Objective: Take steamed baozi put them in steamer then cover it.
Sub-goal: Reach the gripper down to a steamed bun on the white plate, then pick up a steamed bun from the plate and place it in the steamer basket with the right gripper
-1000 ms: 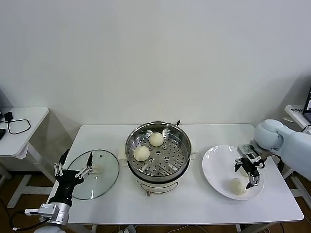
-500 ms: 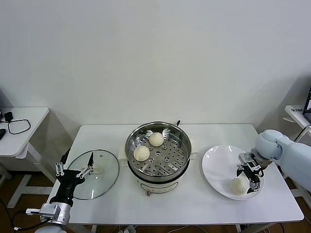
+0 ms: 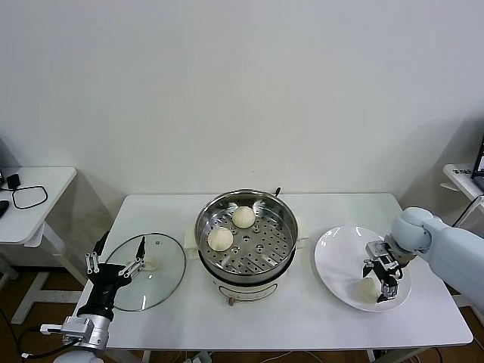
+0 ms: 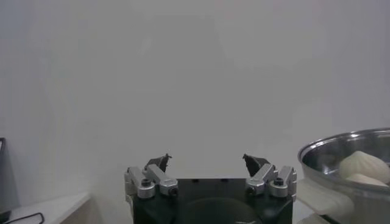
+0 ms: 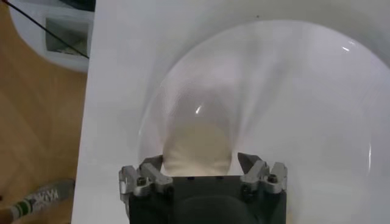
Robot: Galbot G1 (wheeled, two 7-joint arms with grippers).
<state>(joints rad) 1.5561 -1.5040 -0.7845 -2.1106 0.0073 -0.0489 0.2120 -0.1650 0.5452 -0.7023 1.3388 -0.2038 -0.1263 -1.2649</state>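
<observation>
The white table (image 3: 302, 318) carries everything. The steamer (image 3: 246, 236) stands at its centre, well to the left of the right gripper (image 3: 378, 281), with two steamed baozi (image 3: 243, 217) on its perforated tray. The cover (image 3: 147, 271) lies flat on the table just beyond the idle left gripper (image 3: 117, 261), whose fingers are spread and hold nothing. On the white plate (image 3: 336, 261), the right gripper has its fingers open on either side of a third baozi (image 5: 198, 143), not closed on it.
</observation>
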